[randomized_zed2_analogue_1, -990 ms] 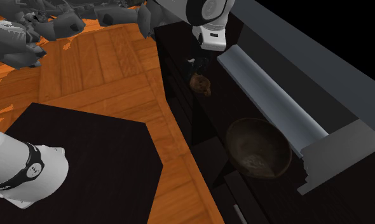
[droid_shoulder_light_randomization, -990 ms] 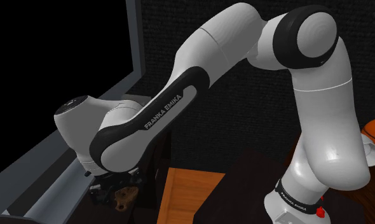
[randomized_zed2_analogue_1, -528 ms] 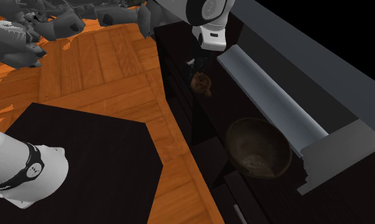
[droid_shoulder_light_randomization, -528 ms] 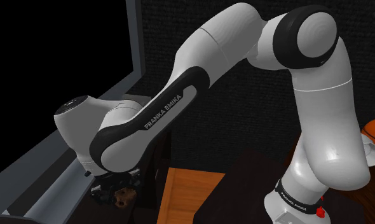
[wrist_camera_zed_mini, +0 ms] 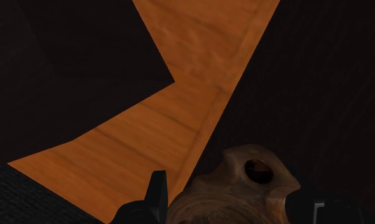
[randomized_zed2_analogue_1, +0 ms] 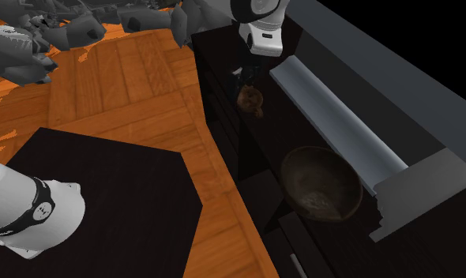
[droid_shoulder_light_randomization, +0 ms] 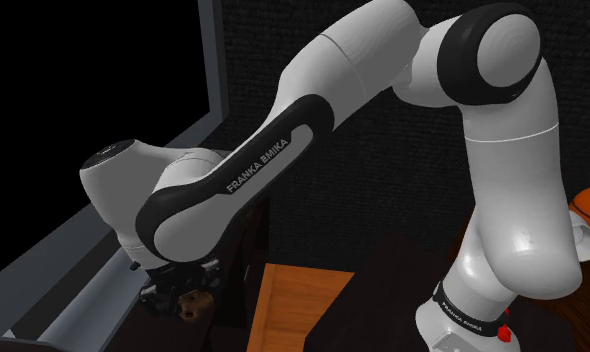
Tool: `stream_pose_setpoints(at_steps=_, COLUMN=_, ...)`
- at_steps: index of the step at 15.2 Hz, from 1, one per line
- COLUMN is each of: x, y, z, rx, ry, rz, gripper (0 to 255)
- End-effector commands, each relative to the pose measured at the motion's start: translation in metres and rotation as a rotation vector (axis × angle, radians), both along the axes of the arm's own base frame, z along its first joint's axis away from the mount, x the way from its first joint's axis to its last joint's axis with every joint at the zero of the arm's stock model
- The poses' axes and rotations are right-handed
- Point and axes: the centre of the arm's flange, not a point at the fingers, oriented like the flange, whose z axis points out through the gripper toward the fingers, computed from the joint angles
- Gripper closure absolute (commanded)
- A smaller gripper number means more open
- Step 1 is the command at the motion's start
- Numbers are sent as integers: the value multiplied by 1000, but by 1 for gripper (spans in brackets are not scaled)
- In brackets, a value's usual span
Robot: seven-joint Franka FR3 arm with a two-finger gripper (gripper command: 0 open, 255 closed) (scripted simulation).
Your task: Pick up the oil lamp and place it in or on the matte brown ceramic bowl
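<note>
Brown oil lamp [wrist_camera_zed_mini: 259,184], clasped by the black gripper [wrist_camera_zed_mini: 231,194], has risen slightly with it.

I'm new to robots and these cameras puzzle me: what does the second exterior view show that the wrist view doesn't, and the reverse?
The second exterior view takes in the brown bowl, apart from the oil lamp, and the arm above it. The wrist view gives the tool, its black fingers clasping the lamp, and a round hole in the lamp. Both share the lamp and the wooden floor.
</note>
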Motion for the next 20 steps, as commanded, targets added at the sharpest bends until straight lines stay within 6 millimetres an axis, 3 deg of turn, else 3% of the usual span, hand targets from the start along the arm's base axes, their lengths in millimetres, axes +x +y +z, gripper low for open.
stream_pose_setpoints(at_steps=1, x=0, y=0, z=10, rx=0, ry=0, rz=0, gripper=255)
stream_pose_setpoints(at_steps=19, x=0, y=0, z=104, rx=0, ry=0, rz=0, gripper=255)
stream_pose_setpoints(at_steps=20, x=9, y=-10, z=104, rx=0, ry=0, rz=0, gripper=255)
